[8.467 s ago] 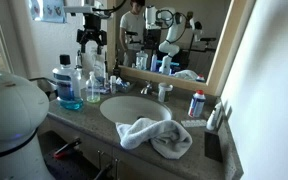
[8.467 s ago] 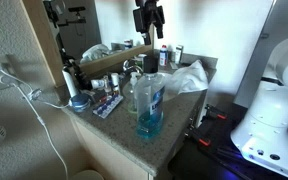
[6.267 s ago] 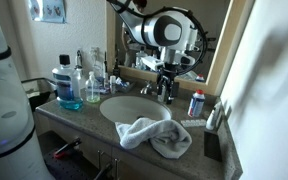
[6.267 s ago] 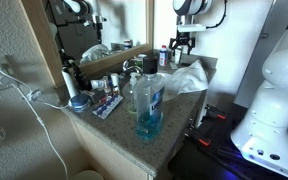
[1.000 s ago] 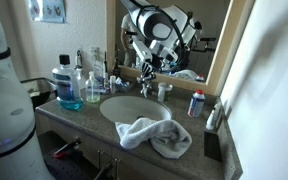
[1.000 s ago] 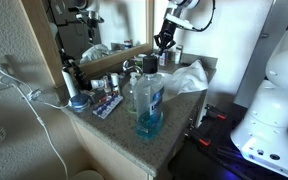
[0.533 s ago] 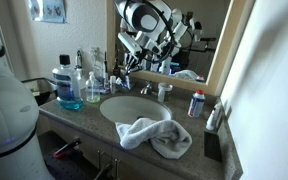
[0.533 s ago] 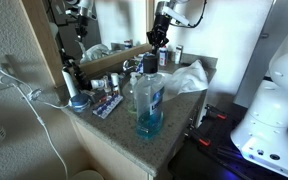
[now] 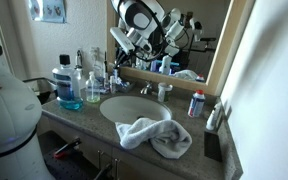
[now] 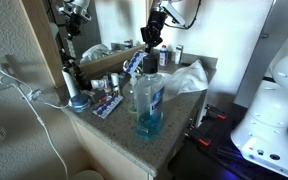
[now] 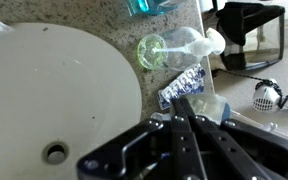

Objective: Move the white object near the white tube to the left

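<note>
A stone counter [image 9: 84,118] runs under the mirror, with a round sink [image 9: 134,108] and a blue mouthwash bottle [image 9: 68,85]. Over the sink's edge beside the bottles hangs the gripper [image 10: 141,52], pinching a small blue-printed white object [image 10: 133,63] clear of the counter.

Beige wall [image 9: 269,90], wood-framed mirror [image 9: 216,25] above speckled counter [image 9: 76,117] with white sink [image 9: 134,108].

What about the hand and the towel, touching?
Apart. In an exterior view the hand hangs high beyond the sink; the towel drapes its near rim.
</note>
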Robot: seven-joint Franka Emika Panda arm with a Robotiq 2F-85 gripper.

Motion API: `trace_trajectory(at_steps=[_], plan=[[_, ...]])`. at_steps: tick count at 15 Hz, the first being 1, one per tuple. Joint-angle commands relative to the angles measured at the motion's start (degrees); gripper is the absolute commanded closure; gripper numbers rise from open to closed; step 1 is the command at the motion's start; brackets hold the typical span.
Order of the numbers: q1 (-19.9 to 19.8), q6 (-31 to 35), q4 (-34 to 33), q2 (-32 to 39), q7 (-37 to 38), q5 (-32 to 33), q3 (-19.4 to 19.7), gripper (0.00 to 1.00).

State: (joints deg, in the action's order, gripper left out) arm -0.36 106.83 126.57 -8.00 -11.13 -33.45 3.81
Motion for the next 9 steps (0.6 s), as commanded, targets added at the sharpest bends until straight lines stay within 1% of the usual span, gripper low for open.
trace_trajectory(at_steps=[1, 5, 9], plan=[[0.98, -3.03, -0.58, 0.23, -3.92, -4.69, -0.54, 0.98], [1.85, -6.68, -1.68, 2.88, -7.23, -9.35, -1.07, 0.98], [1.86, -10.91, -3.41, 7.37, -10.76, -13.84, -1.74, 0.98]])
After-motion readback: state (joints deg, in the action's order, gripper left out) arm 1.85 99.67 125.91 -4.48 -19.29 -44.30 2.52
